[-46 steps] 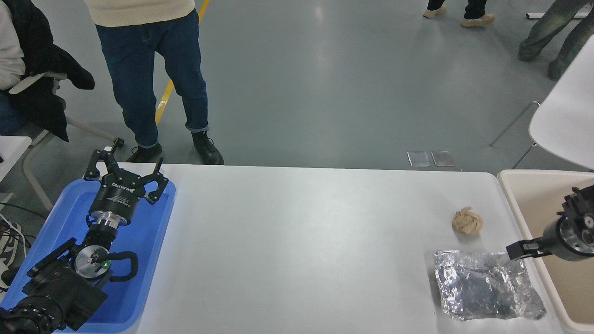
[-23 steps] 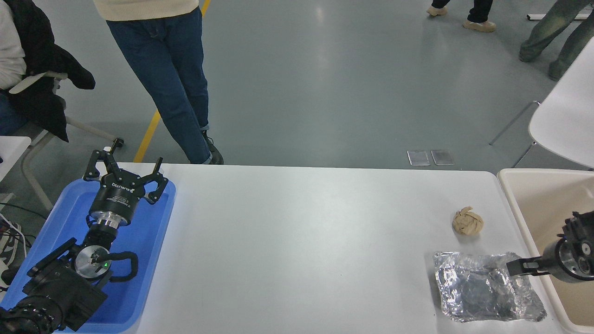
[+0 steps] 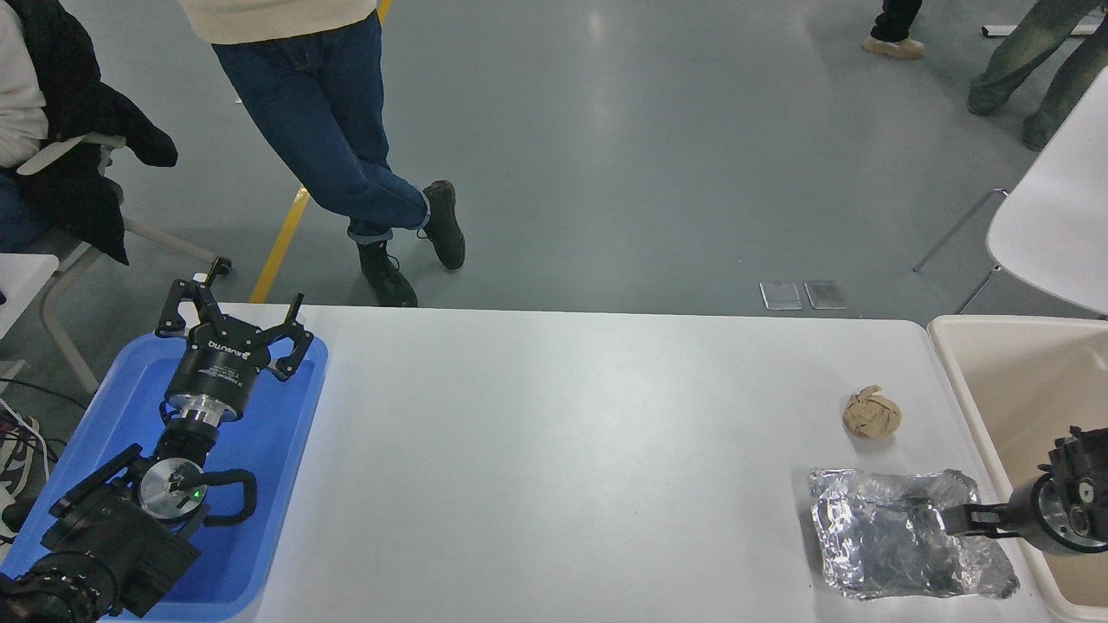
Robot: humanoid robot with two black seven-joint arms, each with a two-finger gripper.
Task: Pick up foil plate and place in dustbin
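Note:
The foil plate (image 3: 900, 545), a crinkled silver tray, lies flat on the white table (image 3: 563, 450) near its front right corner. The dustbin (image 3: 952, 363), a beige bin with a thick rim, stands just right of the table. My right gripper (image 3: 963, 520) comes in from the right edge over the bin's rim, and its tip is low at the plate's right rim. I cannot tell if it touches the foil. My left gripper (image 3: 234, 305) is open and empty, parked over the blue tray at the lower left.
A small tan crumpled paper ball (image 3: 872, 412) lies just behind the plate. A blue shallow tray (image 3: 277, 484) sits at the table's left end. A person in jeans (image 3: 346, 156) stands beyond the far left edge. A white chair (image 3: 1056, 216) is at the far right.
My right gripper has moved down and toward me, from above the plate's far right corner to its right rim. The person behind the table has shifted and crossed their legs.

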